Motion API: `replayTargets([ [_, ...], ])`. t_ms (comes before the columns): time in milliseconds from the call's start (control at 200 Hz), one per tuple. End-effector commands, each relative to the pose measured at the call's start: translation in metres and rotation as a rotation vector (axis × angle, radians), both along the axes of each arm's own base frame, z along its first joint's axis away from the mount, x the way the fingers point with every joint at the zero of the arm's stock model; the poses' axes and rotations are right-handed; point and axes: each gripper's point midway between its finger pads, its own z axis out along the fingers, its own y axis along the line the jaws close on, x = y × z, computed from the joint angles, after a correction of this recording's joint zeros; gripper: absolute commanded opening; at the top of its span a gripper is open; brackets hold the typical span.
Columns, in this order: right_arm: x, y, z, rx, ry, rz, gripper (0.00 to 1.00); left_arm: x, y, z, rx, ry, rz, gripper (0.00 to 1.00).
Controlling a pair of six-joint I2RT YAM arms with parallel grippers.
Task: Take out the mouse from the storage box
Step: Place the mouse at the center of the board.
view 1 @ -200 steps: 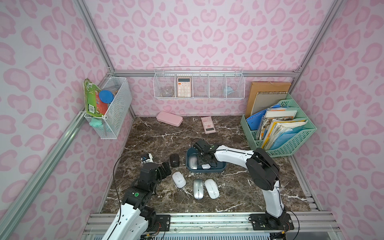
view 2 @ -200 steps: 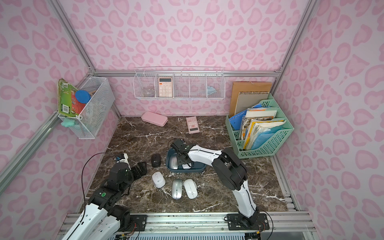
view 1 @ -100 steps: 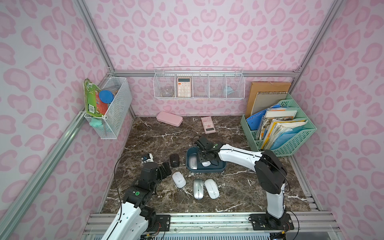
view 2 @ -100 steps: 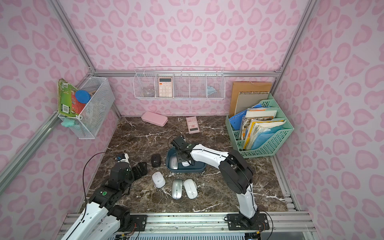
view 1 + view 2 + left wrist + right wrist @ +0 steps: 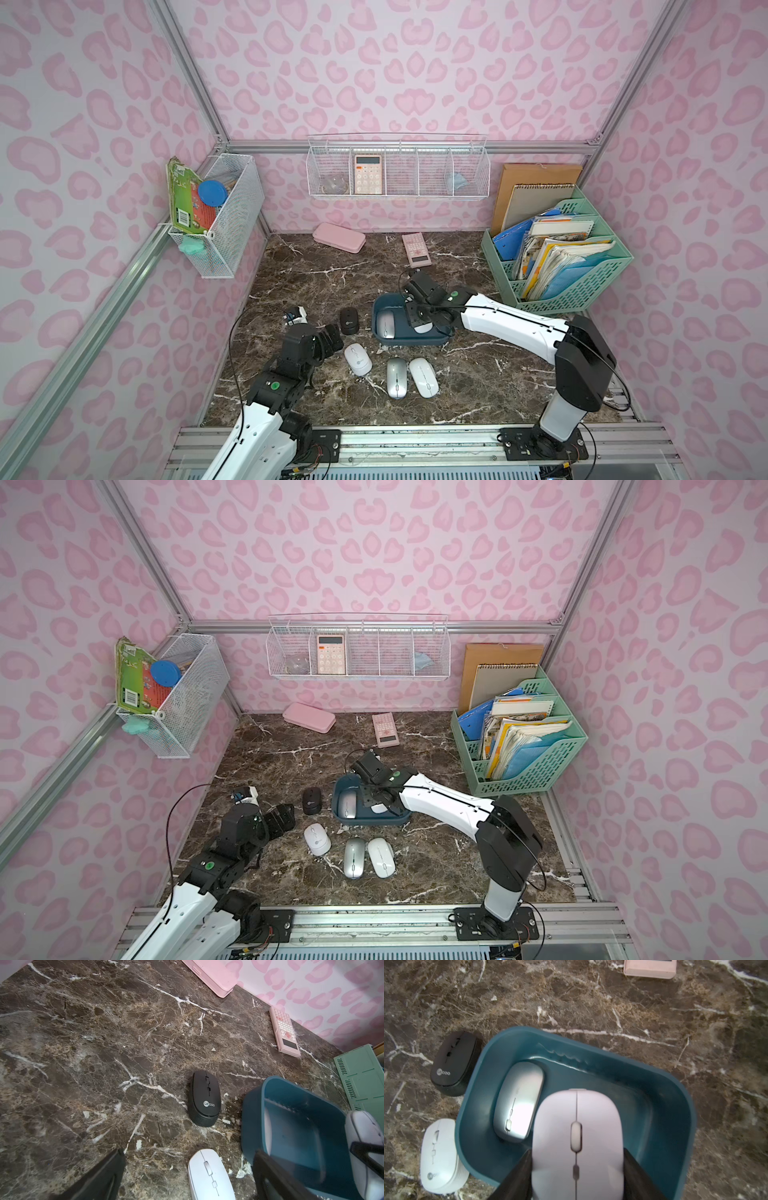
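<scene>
In both top views the right gripper (image 5: 424,323) is over the storage box (image 5: 409,344), clamped on a white mouse (image 5: 378,808). Right wrist: that mouse sits between the fingers (image 5: 519,1176), beside the box's silver mouse (image 5: 519,1101). Left wrist: left gripper (image 5: 187,1176) gapes empty, near the box.

You have the storage box (image 5: 415,340) on the counter (image 5: 316,282), with a first mouse (image 5: 386,324) in its 9 o'clock end and a second mouse (image 5: 577,1136) pinched in the right end effector (image 5: 577,1178) over its middle. Outside it, a third mouse (image 5: 348,320) lies at 9 o'clock, a fourth mouse (image 5: 358,359) at 8, a fifth mouse (image 5: 396,377) and sixth mouse (image 5: 423,377) side by side at 6. A file rack (image 5: 582,291) stands at 2.
</scene>
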Motion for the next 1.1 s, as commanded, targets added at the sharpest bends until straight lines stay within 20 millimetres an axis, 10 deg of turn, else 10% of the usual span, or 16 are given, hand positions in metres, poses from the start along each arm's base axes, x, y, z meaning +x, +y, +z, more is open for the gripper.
replayTargets([
  [0,-0.010,-0.012,0.002,-0.011,0.006,-0.021,0.53,0.000,-0.001,0.001,-0.002,0.003,-0.003,0.99],
  [695,-0.094,-0.081,-0.020,-0.008,0.090,-0.084,0.51,0.000,0.002,0.001,0.004,0.014,0.011,0.99],
  [1095,-0.111,-0.105,-0.051,-0.024,0.131,-0.131,0.51,-0.001,0.003,0.001,0.009,0.018,0.017,0.99],
])
